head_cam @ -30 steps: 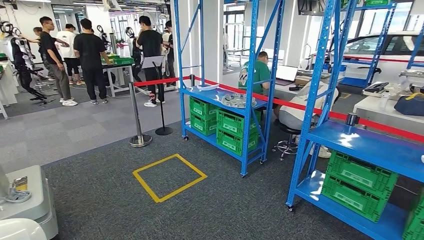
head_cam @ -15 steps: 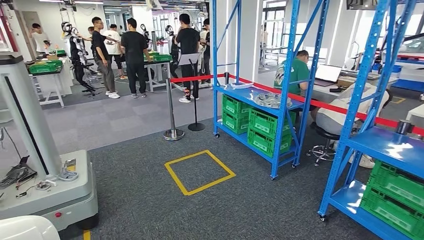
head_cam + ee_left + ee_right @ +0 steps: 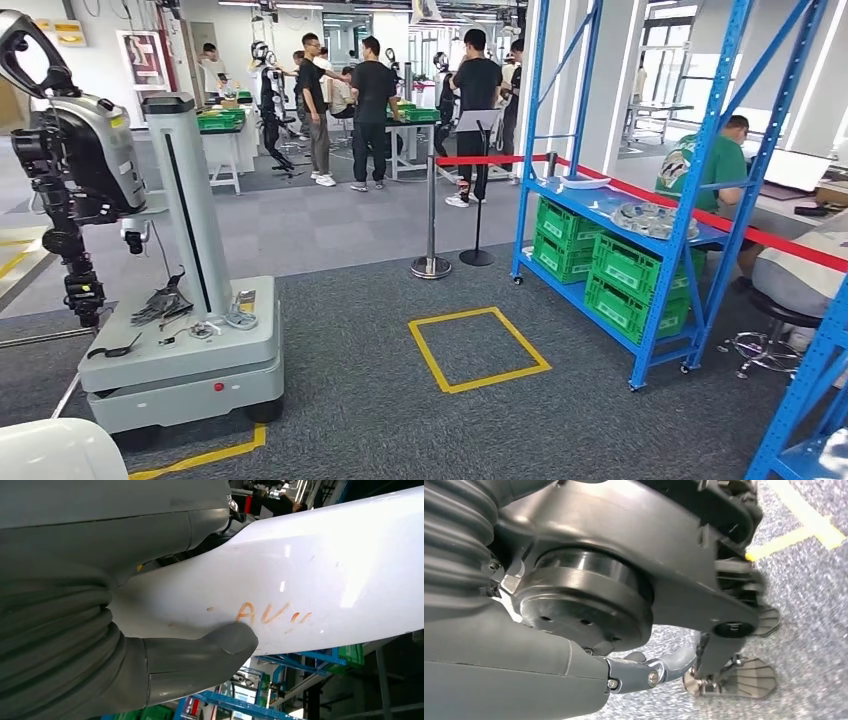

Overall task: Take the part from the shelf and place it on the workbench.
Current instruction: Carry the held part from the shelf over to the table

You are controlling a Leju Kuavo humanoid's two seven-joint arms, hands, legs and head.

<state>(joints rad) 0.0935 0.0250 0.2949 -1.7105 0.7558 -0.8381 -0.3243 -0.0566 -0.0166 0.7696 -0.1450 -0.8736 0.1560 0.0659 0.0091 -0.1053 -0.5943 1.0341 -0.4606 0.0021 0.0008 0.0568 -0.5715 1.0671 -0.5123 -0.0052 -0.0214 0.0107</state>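
Grey carpet floor, open workshop, people standing at the far end. We take the blue shelf (image 3: 640, 215) as landmark: metal uprights, blue middle deck, green slatted crates (image 3: 625, 280) beneath. Something other than the part (image 3: 652, 219) lies on that deck near its right end, a flat silvery metal piece, irregular outline, looks cast; detail too small to tell. Yellow taped square (image 3: 478, 347) on the carpet sits just in front of the shelf; a grey wheeled cart (image 3: 180, 340) with small tools on top stands well left of it. Left robot hand (image 3: 150, 665): thick grey thumb lies against a glossy white shell, the part, holding it between thumb and fingers. Right robot hand (image 3: 649, 672): a thin metal finger shows, state cannot tell. Step in hand, we judge: carry the part to the workbench. Best to keep turning left to the workbench, then place the held part there.
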